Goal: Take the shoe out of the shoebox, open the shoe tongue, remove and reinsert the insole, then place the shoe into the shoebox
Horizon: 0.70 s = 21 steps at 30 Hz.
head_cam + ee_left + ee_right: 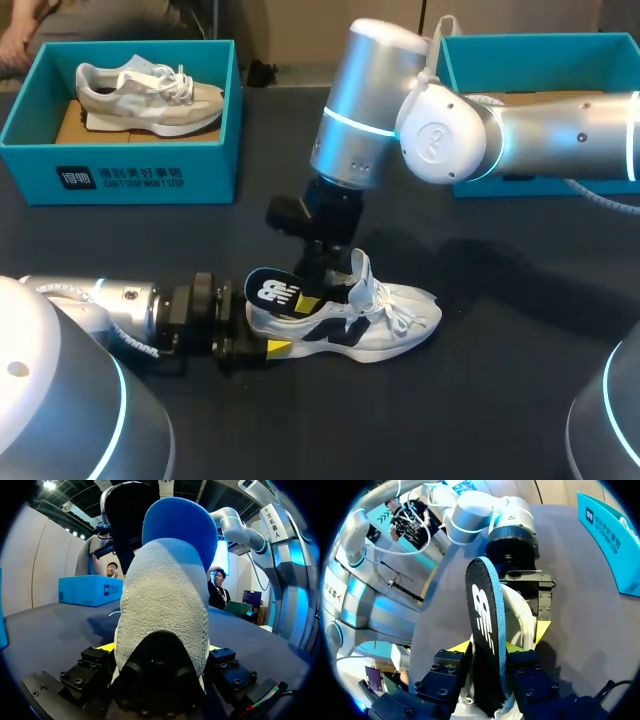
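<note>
Surface: a dark table (500, 340) serves as the work area, with two teal boxes set along its far edge.
Shoe: the white shoe (390, 315) is laid on its sole near the table's middle, toe to the right. It is out of any box, so its opening can be reached from above.
Left gripper: the left gripper (265, 332) is closed on the heel from both sides, low at the table. The shoe is thereby braced against any pull on the insole.
Right gripper: the right gripper (312, 292) is brought down over the collar and is clamped on the insole, one yellow tip on each face.
Insole: the insole (272, 290) is stood up out of the heel opening, and its forepart is hidden inside. Whether it is being drawn out or fed back cannot be told.
Tongue: the tongue (362, 270) is raised with the laces slack, which leaves room for the insole.
Boxes: the right shoebox (540, 42) is largely hidden behind the right arm and is judged to be the destination. The left shoebox (130, 170) is occupied by a second shoe (150, 95).
</note>
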{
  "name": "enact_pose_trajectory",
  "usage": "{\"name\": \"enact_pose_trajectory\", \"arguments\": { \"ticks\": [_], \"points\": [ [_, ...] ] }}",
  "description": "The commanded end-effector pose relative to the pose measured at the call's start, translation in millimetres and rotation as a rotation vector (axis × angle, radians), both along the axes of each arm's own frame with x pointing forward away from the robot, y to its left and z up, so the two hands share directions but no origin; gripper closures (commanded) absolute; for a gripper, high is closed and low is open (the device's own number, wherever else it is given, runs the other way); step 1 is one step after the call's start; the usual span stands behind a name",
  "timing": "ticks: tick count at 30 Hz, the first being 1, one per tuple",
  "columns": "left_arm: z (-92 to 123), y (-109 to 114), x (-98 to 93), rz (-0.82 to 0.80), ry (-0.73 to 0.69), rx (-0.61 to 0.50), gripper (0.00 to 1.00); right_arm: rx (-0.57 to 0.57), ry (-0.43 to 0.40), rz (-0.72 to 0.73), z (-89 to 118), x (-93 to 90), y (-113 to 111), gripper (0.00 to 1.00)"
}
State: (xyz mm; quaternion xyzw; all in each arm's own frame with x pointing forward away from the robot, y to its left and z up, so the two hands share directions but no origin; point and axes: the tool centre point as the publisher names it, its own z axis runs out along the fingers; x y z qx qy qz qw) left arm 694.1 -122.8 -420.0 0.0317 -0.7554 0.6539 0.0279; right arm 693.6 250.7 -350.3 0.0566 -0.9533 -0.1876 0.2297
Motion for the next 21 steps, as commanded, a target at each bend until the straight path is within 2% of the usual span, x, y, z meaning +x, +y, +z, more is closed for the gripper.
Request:
{"name": "enact_pose_trajectory", "arguments": {
  "ticks": [1, 3, 6, 16, 21],
  "points": [
    [0, -1, -1.0, 0.003, 0.000, 0.001, 1.00, -0.005, 0.005, -0.006, -1, -0.6, 1, 0.66],
    [0, -1, -1.0, 0.003, 0.000, 0.001, 1.00, -0.003, 0.007, -0.007, -1, -0.7, 1, 0.77],
    [0, -1, -1.0, 0.003, 0.000, 0.001, 1.00, 0.001, 0.009, -0.006, -2, -0.1, 2, 1.00],
    [0, -1, -1.0, 0.003, 0.000, 0.001, 1.00, 0.038, -0.046, 0.017, 17, 0.9, 17, 1.00],
    [0, -1, -1.0, 0.003, 0.000, 0.001, 1.00, 0.038, -0.046, 0.017, 17, 0.9, 17, 1.00]
  ]
}}
